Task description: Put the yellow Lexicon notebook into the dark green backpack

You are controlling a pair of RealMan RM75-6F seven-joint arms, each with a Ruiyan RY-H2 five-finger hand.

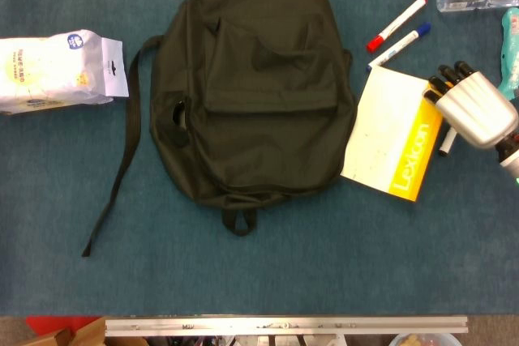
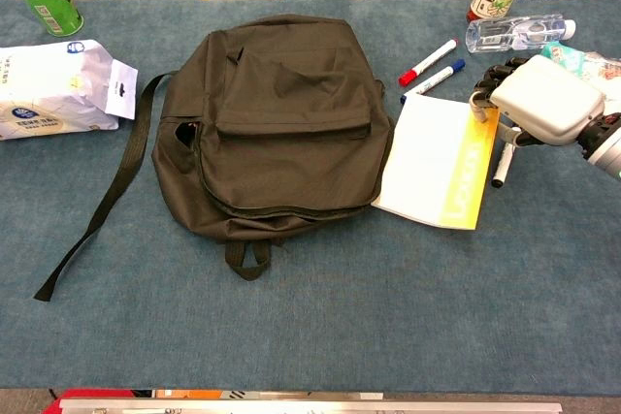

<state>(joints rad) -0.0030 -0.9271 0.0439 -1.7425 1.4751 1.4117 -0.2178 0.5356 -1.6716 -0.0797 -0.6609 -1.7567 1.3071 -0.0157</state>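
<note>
While the dark green backpack (image 1: pixel 255 87) lies flat mid-bench with its zip line looking partly open and a small gap visible at the left side, the step in hand is only getting control of the notebook. The blue bench (image 1: pixel 324 265) also carries a white pouch (image 1: pixel 57 70) far left, well apart from the work. The yellow Lexicon notebook (image 1: pixel 392 135) lies flat just right of the backpack, its left edge touching or slightly overlapping the bag's side, yellow spine strip to the right. The right hand (image 2: pixel 539 99) sits at the notebook's far right corner, palm down, dark fingers (image 2: pixel 490 79) curled over the yellow edge; contact is likely, but I cannot tell whether they clamp the cover or only press on it. The left hand is not in view. Small clutter: a red-capped marker (image 1: pixel 396 23) and a blue-capped marker (image 1: pixel 399 44) just beyond the notebook's far edge, and another marker (image 2: pixel 502 164) lying under the hand. To do it well, I'd get the fingers under the spine edge rather than on the top cover alone, or the pages may fan open. Keep the wrist low and clear of the markers. The bag will probably need opening wider first, likely a job for the left hand.
</note>
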